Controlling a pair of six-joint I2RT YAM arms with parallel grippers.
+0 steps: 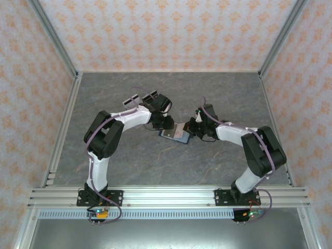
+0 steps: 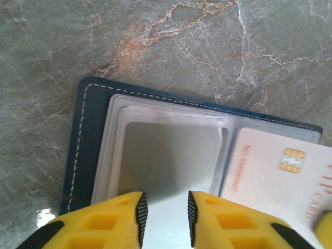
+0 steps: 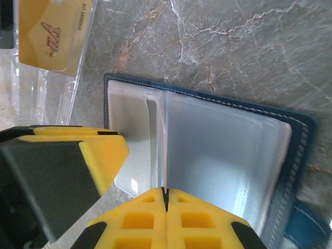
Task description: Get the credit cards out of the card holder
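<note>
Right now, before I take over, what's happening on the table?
Both arms meet over the card holder, which lies open on the table. The left gripper hovers open over an empty-looking clear sleeve. The right gripper is shut at the fold of the sleeves, near a white chip card; what it pinches there, if anything, is unclear. A gold card sits in a clear stand.

Bright, even light; glare whitens the clear sleeves (image 3: pixel 223 150) of the card holder (image 3: pixel 302 150) and spots the table (image 2: pixel 207 46).
</note>
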